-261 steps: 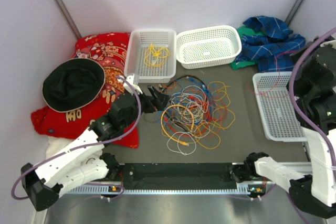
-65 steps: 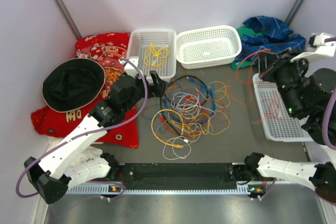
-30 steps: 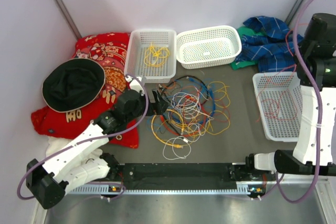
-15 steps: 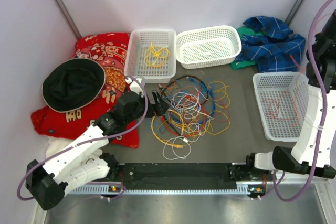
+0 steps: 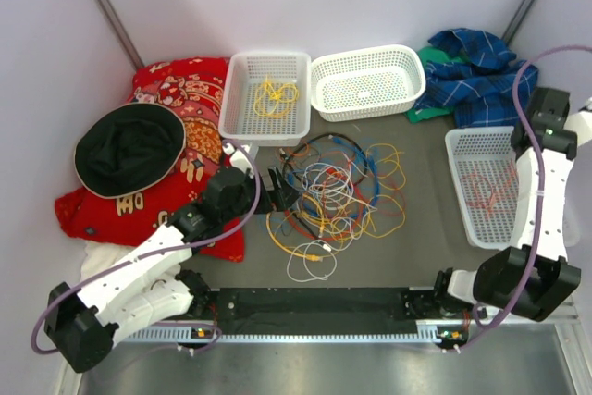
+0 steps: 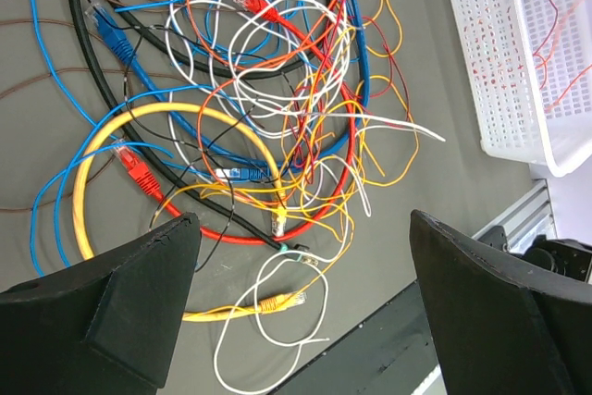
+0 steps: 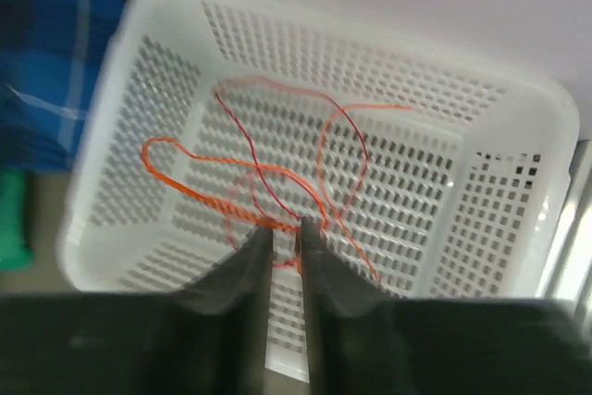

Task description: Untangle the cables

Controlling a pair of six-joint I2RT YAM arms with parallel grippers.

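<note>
— Where are the cables (image 5: 338,190)?
— Most lie in one tangled heap on the table (image 5: 421,242), mid-scene. Yellow, orange, blue, white, red and black loops cross over one another. The left wrist view shows a blue plug (image 6: 111,36) at the upper left of the heap and a red plug (image 6: 136,167) lower down.

— Are any apart from the heap?
— Yes. A yellow cable (image 5: 276,94) lies in the left basket (image 5: 268,55) behind the heap. An orange wire (image 7: 199,186) lies loose on the floor of the right basket (image 5: 481,132), well apart from the heap.

— What about the left claw (image 5: 280,189)?
— It hangs well above the heap's left edge, pointing into it. Its fingers (image 6: 102,321) stand wide apart, with only cables showing below the gap. They do not touch any.

— And the right claw (image 7: 282,231)?
— It hangs above the right basket. Its fingers are drawn almost together, with a thin slit between them. The view is blurred. The orange wire runs behind the tips, and I see nothing pinched.
</note>
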